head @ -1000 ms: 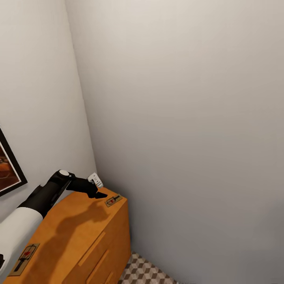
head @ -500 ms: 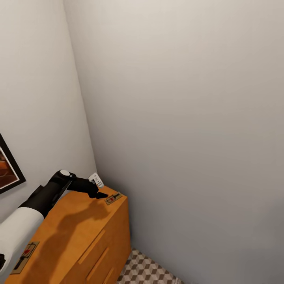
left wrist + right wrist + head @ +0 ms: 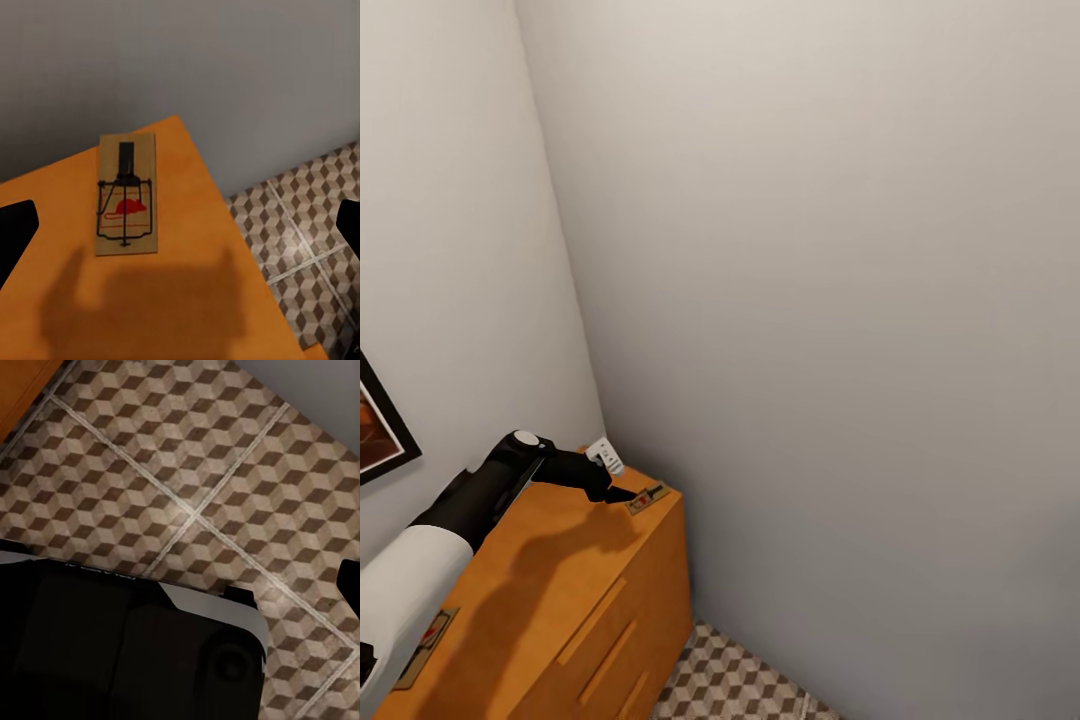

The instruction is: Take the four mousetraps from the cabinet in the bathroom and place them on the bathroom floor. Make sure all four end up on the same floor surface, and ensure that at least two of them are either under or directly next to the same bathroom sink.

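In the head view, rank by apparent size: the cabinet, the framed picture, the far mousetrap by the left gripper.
1. cabinet, by far the largest.
2. framed picture, though the frame edge cuts it off.
3. far mousetrap, tiny at the cabinet's far corner, just ahead of the left gripper; distance shrinks it.

walls (image 3: 810, 250): plain grey, corner | framed picture (image 3: 380, 425): on left wall

— Is there any word, number or brand that can be read here?

— No, nothing. The mousetrap (image 3: 126, 196) on the cabinet (image 3: 575, 600) has only a red mouse figure, with no letters. The small white part (image 3: 603, 456) on the left arm has some dark marks, but they are too small to read.
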Controlling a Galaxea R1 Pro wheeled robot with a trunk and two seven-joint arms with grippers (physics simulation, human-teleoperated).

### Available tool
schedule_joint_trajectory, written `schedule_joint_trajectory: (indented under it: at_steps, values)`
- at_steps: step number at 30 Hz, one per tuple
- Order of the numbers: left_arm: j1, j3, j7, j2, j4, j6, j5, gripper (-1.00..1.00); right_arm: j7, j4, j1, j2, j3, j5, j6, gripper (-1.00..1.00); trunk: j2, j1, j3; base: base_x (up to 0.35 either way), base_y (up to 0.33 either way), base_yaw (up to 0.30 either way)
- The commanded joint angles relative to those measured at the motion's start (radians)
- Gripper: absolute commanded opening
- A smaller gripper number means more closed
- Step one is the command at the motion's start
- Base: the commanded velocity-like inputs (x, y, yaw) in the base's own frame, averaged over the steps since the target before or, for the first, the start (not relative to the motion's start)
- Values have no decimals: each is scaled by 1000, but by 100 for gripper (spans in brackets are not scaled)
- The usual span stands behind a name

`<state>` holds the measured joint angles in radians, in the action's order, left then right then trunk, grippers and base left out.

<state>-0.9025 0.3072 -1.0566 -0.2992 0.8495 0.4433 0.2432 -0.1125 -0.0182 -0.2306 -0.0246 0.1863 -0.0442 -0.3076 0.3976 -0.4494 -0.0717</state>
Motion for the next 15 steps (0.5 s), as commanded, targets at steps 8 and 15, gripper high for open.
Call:
schedule_joint_trajectory:
  at_steps: [8,15]
  values:
    - [-1,-1,-3,-1,6,10,2,100,-3,1,-1,0,4,-5,-4,100,2,-1,-15,0,0,0]
    - [-1,-2,-2,-2,13,11,4,100,-3,1,-1,0,4,-5,-4,100,2,-1,-25,0,0,0]
